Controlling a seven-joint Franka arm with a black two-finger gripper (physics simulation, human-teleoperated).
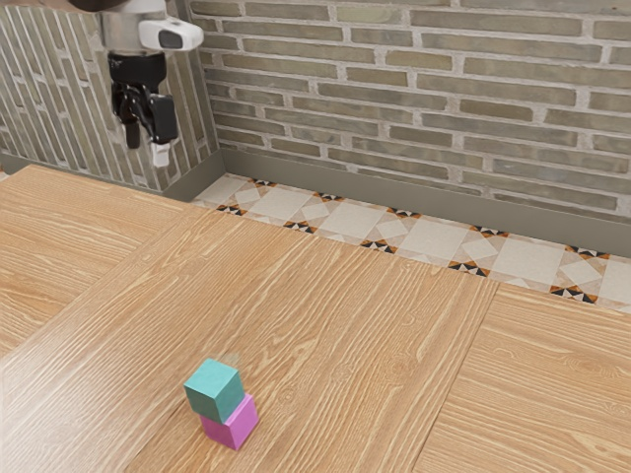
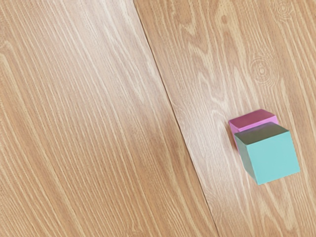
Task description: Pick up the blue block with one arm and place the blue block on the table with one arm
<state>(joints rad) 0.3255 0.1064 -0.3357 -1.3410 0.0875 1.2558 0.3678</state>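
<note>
My gripper (image 1: pixel 147 146) hangs high at the exterior view's upper left, well away from the blocks, its two fingers apart with nothing between them. The blue block (image 1: pixel 215 391), teal in colour, rests on top of a pink block (image 1: pixel 233 424), set slightly off its centre. Both stand on the wooden table (image 1: pixel 325 335). In the wrist view the blue block (image 2: pixel 274 159) partly covers the pink block (image 2: pixel 253 118).
Beyond the table's far edge lies a patterned tile floor (image 1: pixel 355 219), with a brick wall (image 1: pixel 414 89) behind it. Seams between planks cross the tabletop (image 2: pixel 98 123).
</note>
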